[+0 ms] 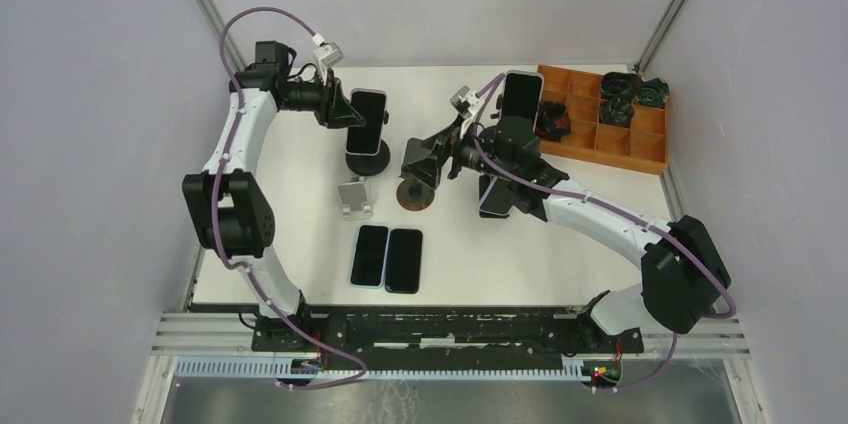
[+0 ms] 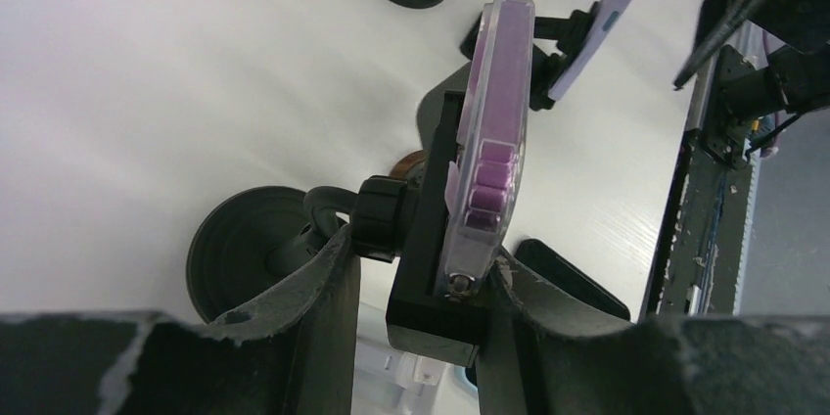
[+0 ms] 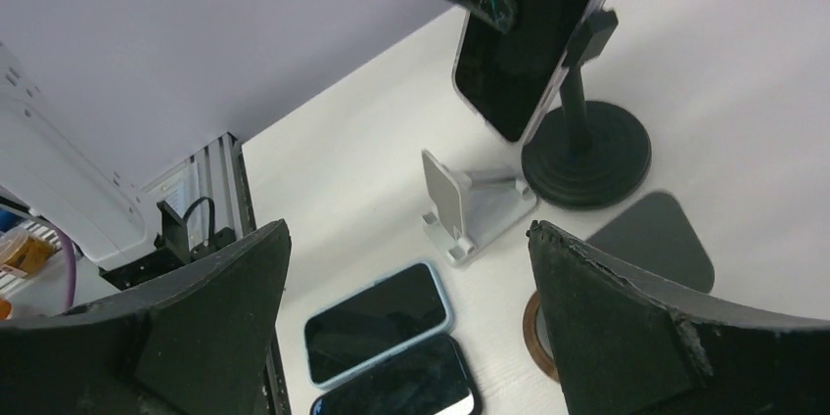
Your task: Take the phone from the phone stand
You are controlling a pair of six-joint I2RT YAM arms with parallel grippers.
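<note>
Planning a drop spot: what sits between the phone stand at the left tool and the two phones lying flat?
A small white folding stand, nothing on it, sits between that phone stand and the flat phones. The top view shows it.

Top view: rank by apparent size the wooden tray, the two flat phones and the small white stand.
1. wooden tray
2. flat phones, left and right: they look alike, so not ranked against each other
3. white stand

Left arm (image 1: pixel 236 142) reaches far forward; left gripper (image 1: pixel 350 112) level, fingers (image 2: pixel 328 293) partly closed, grip unclear. Right arm (image 1: pixel 600 214) bends inward; right gripper (image 1: pixel 415 166) spread wide, pointing left.
</note>
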